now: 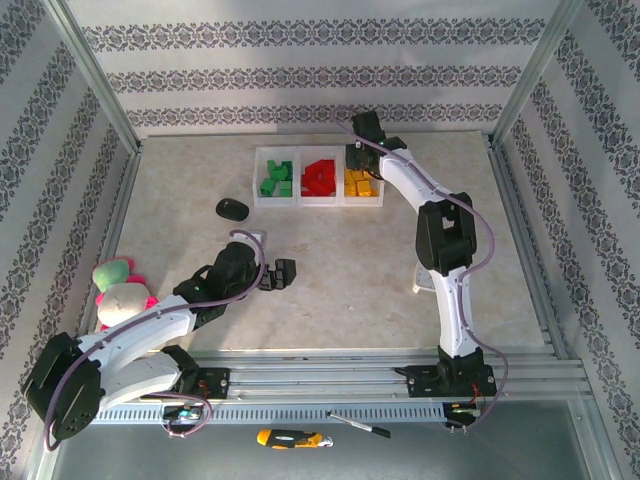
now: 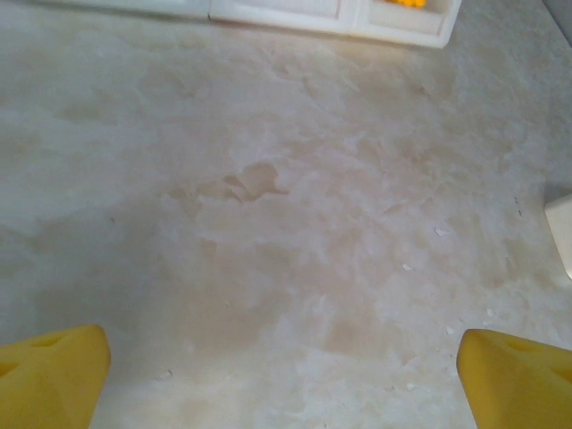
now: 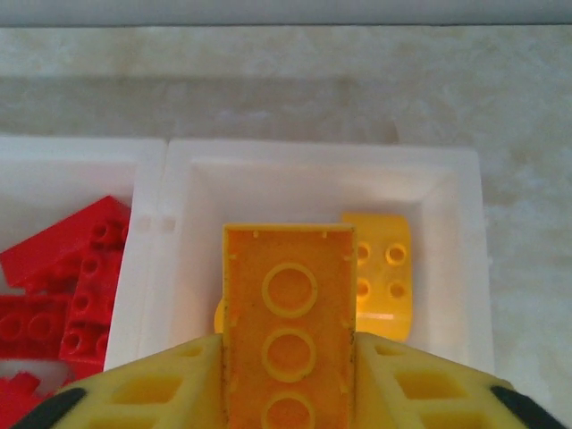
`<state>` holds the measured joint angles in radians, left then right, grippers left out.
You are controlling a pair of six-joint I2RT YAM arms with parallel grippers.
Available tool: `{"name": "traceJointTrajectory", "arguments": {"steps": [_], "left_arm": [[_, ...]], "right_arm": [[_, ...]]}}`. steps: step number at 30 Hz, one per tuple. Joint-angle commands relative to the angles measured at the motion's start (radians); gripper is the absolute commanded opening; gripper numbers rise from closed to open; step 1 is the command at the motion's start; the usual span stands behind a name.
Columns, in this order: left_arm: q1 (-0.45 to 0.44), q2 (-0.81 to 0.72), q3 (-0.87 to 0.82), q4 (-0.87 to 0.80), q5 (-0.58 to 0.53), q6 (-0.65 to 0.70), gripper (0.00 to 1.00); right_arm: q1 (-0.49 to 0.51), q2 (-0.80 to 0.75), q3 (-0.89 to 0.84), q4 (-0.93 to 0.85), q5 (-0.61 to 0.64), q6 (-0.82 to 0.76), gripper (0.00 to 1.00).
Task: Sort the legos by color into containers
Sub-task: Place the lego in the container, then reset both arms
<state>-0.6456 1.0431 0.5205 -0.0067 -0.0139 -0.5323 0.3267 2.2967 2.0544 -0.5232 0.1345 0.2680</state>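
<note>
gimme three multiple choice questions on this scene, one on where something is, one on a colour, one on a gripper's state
1. The right gripper is above which compartment of the tray?
A) the green one
B) the red one
C) the yellow compartment

2. What colour are the legos in the middle compartment?
A) red
B) green
C) yellow

3. How is the left gripper?
A) shut on a red lego
B) open and empty
C) shut on a green lego

Answers:
1 C: in the right wrist view, the yellow lego between its fingers hangs over a yellow lego in that compartment.
2 A: the top view shows red legos between the green legos and the yellow ones.
3 B: its fingers stand wide apart over bare table.
</note>
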Motion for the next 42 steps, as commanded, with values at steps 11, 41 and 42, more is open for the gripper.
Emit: {"name": "traceJointTrajectory", "arguments": {"steps": [11, 41, 42], "left_arm": [[0.178, -0.009, 0.121, 0.006, -0.259, 0.345, 0.99], [0.542, 0.438, -0.094, 0.795, -0.157, 0.593, 0.99], [0.564, 0.475, -0.109, 0.856, -0.147, 0.572, 0.99]], "right_arm": [[-0.015, -0.367, -0.361, 0.125, -0.004, -0.041, 0.89], [-0.297, -0.815, -1.702, 1.456, 0.006, -0.217, 0.98], [-0.297, -0.781, -1.728, 1.529, -0.006, -0.219, 0.98]]}}
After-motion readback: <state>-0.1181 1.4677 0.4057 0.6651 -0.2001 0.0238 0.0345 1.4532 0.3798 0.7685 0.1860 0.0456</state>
